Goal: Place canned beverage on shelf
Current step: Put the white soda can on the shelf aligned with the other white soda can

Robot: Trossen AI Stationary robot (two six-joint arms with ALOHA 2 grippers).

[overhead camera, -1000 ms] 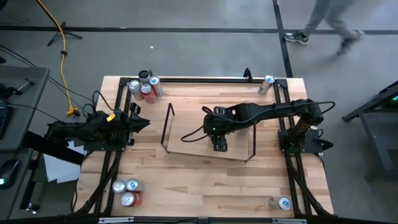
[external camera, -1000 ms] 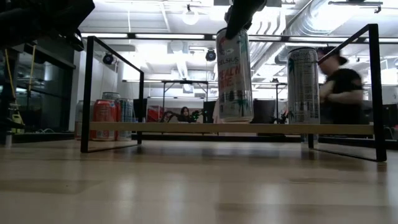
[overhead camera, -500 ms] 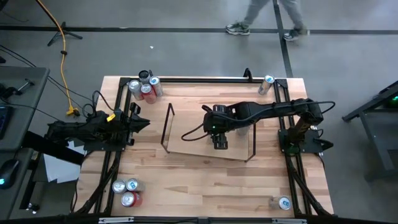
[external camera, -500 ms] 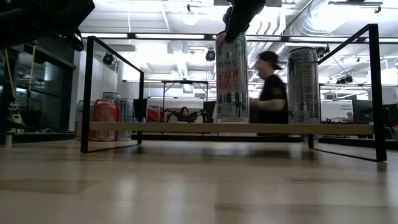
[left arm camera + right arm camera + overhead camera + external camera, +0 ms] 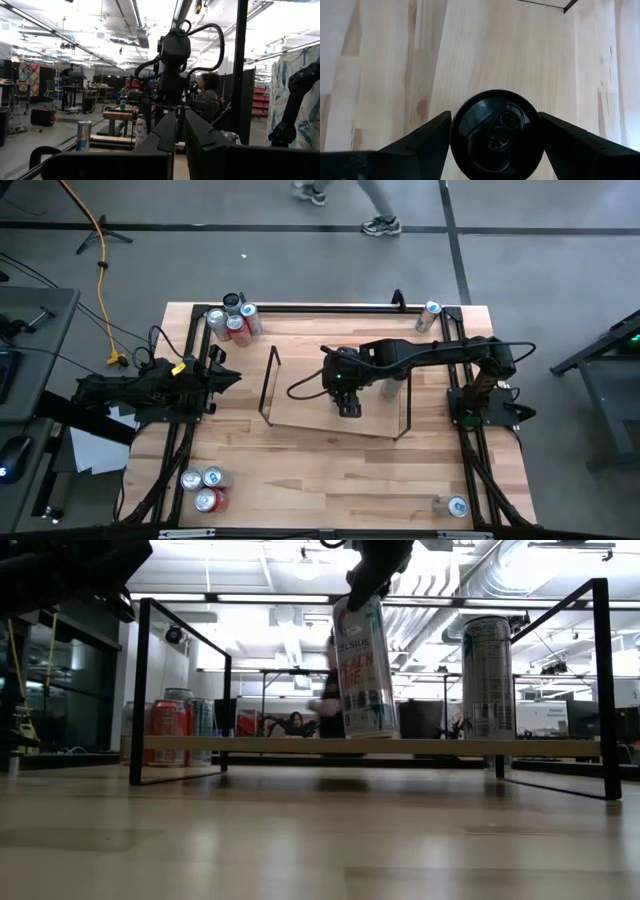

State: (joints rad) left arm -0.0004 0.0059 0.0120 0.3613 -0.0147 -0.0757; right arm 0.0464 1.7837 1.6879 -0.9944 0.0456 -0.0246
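Partly hidden can (image 5: 496, 134) between right gripper (image 5: 495, 131) fingers

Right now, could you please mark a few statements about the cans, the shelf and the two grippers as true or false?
1. The right gripper holds the white can by its top. True.
2. That can stands perfectly upright. False: in the low view it leans, its top toward the picture's left.
3. A second tall can, the silver can, stands on the shelf apart from the held one. True.
4. The left gripper is over the shelf, holding a can. False: it is shut on nothing, at the table's left edge.
5. No cans remain off the shelf. False: the can cluster stands at the table's far left corner, among others.
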